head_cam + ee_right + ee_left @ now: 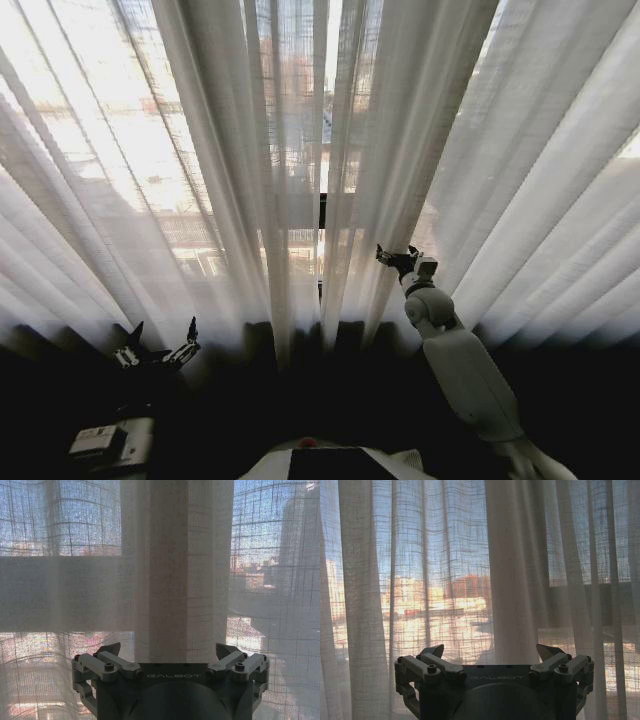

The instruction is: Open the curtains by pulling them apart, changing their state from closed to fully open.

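The curtains hang closed across the window as two sheer white pleated panels, the left panel (150,170) and the right panel (480,170), meeting at a narrow slit near the middle (322,240). My right gripper (398,257) is raised and open close to the right panel's inner folds; in the right wrist view a thick fold (177,580) hangs straight ahead between the spread fingertips (114,649), apart from them. My left gripper (160,345) is open and low at the left panel's bottom, facing the fabric (445,580) with nothing held.
A dark window frame bar (322,215) shows through the slit between the panels. The floor below the curtains is dark, with the pale wrist of my left arm at lower left. My own torso (330,465) sits at the bottom centre.
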Robot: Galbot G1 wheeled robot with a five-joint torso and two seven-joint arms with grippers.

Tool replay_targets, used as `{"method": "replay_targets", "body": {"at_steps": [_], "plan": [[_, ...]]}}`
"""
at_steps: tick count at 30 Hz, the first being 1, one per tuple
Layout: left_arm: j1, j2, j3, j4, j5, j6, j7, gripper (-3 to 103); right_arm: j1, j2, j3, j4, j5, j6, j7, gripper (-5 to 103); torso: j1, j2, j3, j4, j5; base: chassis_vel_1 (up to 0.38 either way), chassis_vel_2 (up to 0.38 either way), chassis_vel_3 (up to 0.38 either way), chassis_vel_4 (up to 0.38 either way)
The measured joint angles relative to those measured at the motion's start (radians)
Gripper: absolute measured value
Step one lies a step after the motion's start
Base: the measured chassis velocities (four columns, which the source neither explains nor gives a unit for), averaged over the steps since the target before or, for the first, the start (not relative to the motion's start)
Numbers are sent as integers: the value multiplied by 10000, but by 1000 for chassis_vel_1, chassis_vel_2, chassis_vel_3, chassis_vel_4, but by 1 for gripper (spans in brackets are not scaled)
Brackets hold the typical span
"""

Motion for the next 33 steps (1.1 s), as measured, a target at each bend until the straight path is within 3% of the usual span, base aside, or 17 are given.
{"method": "replay_targets", "body": {"at_steps": [4, 7, 10, 26, 33], "plan": [[-6, -62, -13, 0, 7, -11, 3, 100, -719, -43, -284, 1023, 170, -156, 4, 100, 0, 0, -1, -2, -1, 0, 0, 0, 0], [4, -87, 8, 1, 37, -29, 1, 100, -2241, 50, -767, 2537, 247, -288, -19, 100, -2, 2, -3, -4, -1, 0, 0, 0, 0], [24, -77, 22, 2, 91, -33, 2, 100, -2419, 181, -992, 2894, 245, -323, -13, 100, -2, 2, -2, -2, -2, 0, 0, 0, 0], [280, -272, -28, 6, 406, -380, 2, 100, -839, 874, -1580, 1461, 119, -299, 110, 100, -1, 1, -1, 0, 0, 0, 0, 0, 0], [349, -280, -60, 6, 528, -555, -253, 100, -135, 1044, -1538, 497, -576, 70, 230, 100, -1, 1, 0, -2, 0, 0, 0, 0, 0]]}}
